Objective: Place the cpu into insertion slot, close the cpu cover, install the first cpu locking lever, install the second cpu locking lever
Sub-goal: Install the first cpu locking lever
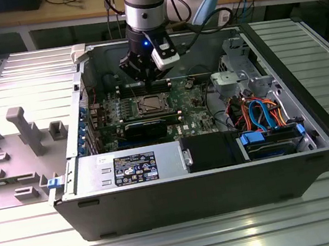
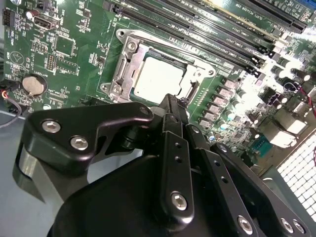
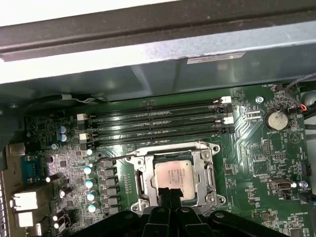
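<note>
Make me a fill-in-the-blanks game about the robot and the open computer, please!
1. The small flat square silver-grey cpu already lies in the square silver-rimmed ____.
2. The thin silvery metal cpu cover frames the chip, so the cover is ____.
3. The black gripper has its fingertips pressed together, so it holds ____.
4. The circuit board around the chip is coloured ____.

Missing words: insertion slot; closed; nothing; green

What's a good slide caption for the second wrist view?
Gripper hovering at the edge of the cpu, which sits in the insertion slot on the green motherboard.
</note>
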Tool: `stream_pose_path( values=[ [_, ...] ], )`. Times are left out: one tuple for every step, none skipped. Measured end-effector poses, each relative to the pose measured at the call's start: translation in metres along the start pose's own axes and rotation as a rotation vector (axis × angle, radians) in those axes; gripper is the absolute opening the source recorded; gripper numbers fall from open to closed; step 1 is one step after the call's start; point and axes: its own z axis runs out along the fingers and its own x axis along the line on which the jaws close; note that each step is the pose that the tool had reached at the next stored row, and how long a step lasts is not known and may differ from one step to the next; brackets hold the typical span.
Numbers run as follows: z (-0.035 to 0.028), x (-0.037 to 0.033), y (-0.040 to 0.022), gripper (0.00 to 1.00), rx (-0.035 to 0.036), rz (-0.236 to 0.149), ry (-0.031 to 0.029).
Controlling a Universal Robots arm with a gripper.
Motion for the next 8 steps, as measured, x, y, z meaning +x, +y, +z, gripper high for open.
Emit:
stream_pose_path(
  values=[
    [0.0,0.0,0.0,0.11,0.0003,-0.006,0.0],
    [0.0,0.0,0.0,0.11,0.0006,-0.013,0.0],
    [0.0,0.0,0.0,0.11,0.0008,-0.018,0.0],
    [0.0,0.0,0.0,0.11,0.0012,-0.025,0.0],
    [0.0,0.0,0.0,0.11,0.0015,-0.031,0.0],
    [0.0,0.0,0.0,0.11,0.0019,-0.04,0.0],
    [0.0,0.0,0.0,0.11,0.0022,-0.047,0.0],
    [0.0,0.0,0.0,0.11,0.0025,-0.053,0.0]
  ],
)
